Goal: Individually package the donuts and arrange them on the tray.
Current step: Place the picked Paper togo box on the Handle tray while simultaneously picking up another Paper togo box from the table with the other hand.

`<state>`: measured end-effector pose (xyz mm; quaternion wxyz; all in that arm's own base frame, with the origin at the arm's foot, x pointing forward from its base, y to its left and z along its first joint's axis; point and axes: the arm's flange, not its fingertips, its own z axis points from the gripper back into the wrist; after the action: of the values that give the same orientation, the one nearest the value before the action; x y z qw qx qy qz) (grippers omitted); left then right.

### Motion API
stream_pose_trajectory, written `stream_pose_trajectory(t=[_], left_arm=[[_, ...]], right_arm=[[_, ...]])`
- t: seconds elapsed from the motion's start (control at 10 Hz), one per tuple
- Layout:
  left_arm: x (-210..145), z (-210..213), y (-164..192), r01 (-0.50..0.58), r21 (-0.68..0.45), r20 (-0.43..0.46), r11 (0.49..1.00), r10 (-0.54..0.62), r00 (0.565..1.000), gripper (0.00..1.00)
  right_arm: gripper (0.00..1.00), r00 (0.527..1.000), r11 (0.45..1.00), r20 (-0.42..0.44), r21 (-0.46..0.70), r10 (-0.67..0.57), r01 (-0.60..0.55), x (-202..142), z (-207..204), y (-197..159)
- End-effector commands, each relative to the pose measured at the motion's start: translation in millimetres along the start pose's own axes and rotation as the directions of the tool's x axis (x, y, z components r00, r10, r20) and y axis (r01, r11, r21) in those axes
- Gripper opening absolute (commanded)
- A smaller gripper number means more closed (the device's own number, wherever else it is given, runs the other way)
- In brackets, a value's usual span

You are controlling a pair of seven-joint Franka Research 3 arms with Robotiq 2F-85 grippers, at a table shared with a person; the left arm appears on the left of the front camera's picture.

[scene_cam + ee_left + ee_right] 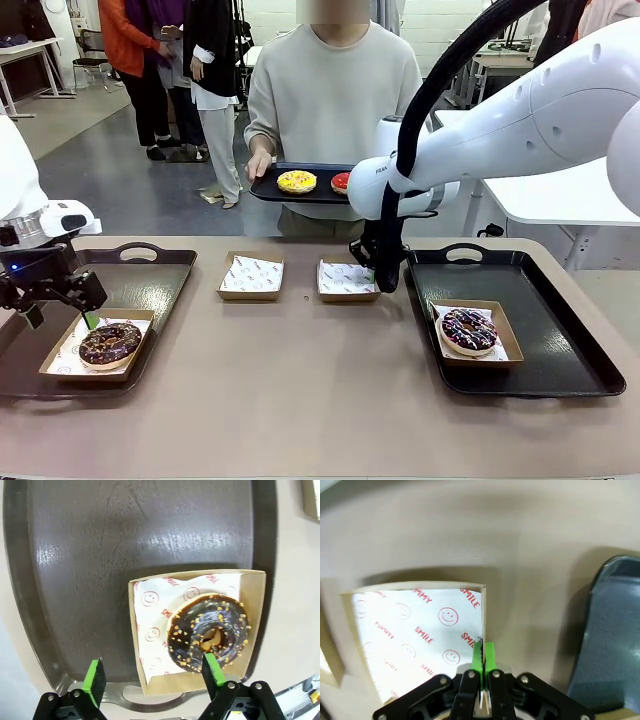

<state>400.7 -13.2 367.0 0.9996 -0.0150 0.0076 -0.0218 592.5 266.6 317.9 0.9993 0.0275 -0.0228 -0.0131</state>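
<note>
A chocolate donut with nut bits (110,343) (207,632) lies in a paper-lined cardboard box (60,360) (252,605) on the left black tray (150,285) (125,540). My left gripper (62,315) (154,677) hovers open just above and beside that box, holding nothing. A dark donut with pale sprinkles (468,330) sits boxed on the right tray (560,340) (615,630). My right gripper (385,280) (482,662) is shut on the right wall of an empty lined box (343,280) (415,625). The person holds a small tray (270,192) with a yellow-iced donut (297,181) and a red-iced donut (341,182).
A second empty lined box (251,276) rests on the tan table between the two trays. The person stands at the far edge, behind the middle. Bare table surface runs along the near edge.
</note>
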Motion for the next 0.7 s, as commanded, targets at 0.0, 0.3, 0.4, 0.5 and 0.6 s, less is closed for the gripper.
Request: stream_pose_trajectory(t=[0.0,0.3,0.4,0.5,0.6], left_arm=[[-16,23,18,0.051,-0.253,0.050,0.966,-0.039,0.998,1.00],[-41,47,73,0.106,-0.577,0.164,0.810,-0.012,0.986,1.00],[-43,46,94,0.094,-0.664,0.159,0.742,0.018,0.987,1.00],[-44,42,112,0.081,-0.721,0.156,0.688,0.048,0.987,1.00],[-44,37,131,0.059,-0.777,0.141,0.626,0.083,0.987,1.00]], right_arm=[[0.00,0.998,0.999,0.058,0.024,-0.028,0.027,-4,38,-10],[0.00,0.995,0.998,0.088,0.047,-0.043,0.039,-1,103,-27],[0.00,0.995,0.998,0.092,0.051,-0.045,0.040,2,120,-28],[0.00,0.995,0.998,0.091,0.052,-0.047,0.043,6,135,-27],[0.00,0.996,0.998,0.082,0.052,-0.045,0.041,9,147,-25]])
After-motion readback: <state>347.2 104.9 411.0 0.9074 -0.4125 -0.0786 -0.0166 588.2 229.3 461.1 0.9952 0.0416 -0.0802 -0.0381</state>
